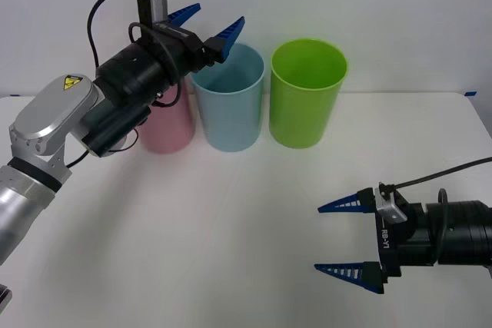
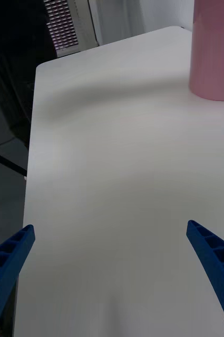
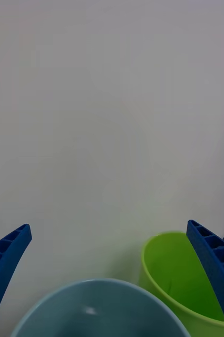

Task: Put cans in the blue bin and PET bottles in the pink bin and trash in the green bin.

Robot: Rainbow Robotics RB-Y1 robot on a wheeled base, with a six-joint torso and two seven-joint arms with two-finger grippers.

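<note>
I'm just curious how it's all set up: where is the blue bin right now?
In the front view the blue bin stands at the table's far side, between the pink bin and the green bin, under the open left end effector.

pink bin [image 1: 167,132] pink | blue bin [image 1: 229,109] light blue | green bin [image 1: 306,94] lime | table [image 1: 231,228] white

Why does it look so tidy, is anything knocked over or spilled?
Nothing stands out. The pink bin, blue bin and green bin stand upright in a row on the table.
</note>
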